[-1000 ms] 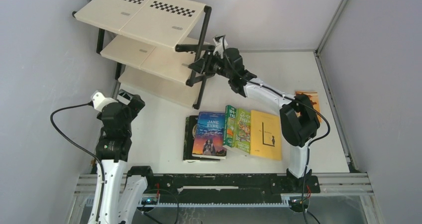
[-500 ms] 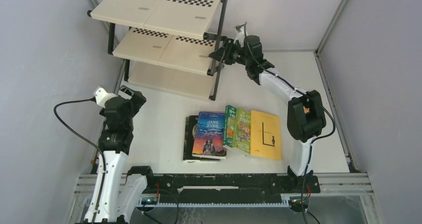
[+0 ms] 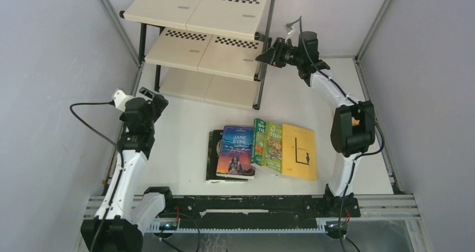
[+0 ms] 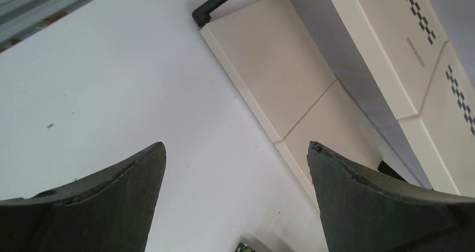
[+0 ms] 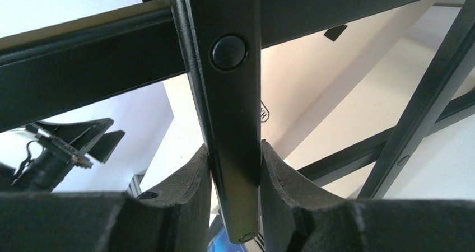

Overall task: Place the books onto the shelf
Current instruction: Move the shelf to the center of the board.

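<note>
The shelf [image 3: 196, 5], cream boards with black checker strips on a black frame, stands at the back left of the table. My right gripper [image 3: 268, 55] is shut on its right front post [image 5: 227, 95], which fills the gap between the pads of the right gripper [image 5: 235, 151]. Several books lie side by side in front of the arms: a black one [image 3: 212, 154], blue "Jane Eyre" [image 3: 236, 151], two green ones [image 3: 268, 144] and a yellow one [image 3: 299, 151]. My left gripper [image 3: 152, 96] is open and empty left of the shelf; in its wrist view the left gripper [image 4: 235, 145] faces the bottom board [image 4: 280, 67].
Grey walls close in the table on the left, back and right. A black rail [image 3: 252, 204] runs along the near edge between the arm bases. The shelf's lowest board sits close to the table top.
The right gripper, holding the post, has swung the shelf back and to the right so it stands squarer to the back wall. The left arm has reached a little forward and right.
</note>
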Controlling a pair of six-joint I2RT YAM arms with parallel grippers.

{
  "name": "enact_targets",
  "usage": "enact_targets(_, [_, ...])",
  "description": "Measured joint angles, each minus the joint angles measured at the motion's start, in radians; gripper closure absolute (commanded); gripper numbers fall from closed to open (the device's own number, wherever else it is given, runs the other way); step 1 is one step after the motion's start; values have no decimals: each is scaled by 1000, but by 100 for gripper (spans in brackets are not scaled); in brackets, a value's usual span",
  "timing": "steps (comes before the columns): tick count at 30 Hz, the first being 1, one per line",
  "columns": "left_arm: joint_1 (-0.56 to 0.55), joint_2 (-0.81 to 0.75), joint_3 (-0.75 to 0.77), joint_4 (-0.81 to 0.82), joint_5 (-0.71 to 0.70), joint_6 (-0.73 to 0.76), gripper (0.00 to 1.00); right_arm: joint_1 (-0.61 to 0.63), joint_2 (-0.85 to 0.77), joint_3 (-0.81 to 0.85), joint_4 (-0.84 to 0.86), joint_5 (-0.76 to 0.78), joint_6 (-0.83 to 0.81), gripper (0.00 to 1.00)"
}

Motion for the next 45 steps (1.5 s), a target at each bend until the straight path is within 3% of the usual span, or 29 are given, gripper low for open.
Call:
enact_targets(8, [1,155,3,128,47,-79,0,-120,-11,15,-87,-103,-38,95])
enact_targets(17, [-6,332,14,396,142,-232,0,-239,-26,32,-197,-207,-100,95])
enact_targets(29, [-57,584,221,641,239,-308,0,-380,35,181,-339,-309,-153,93])
enact_targets(33, [-58,669,331,642,260,-270,0,-383,54,182,-341,-323,-159,93])
enact_targets(45, [-61,889,648,492,266,50,0,-385,72,187,-335,-345,-161,92])
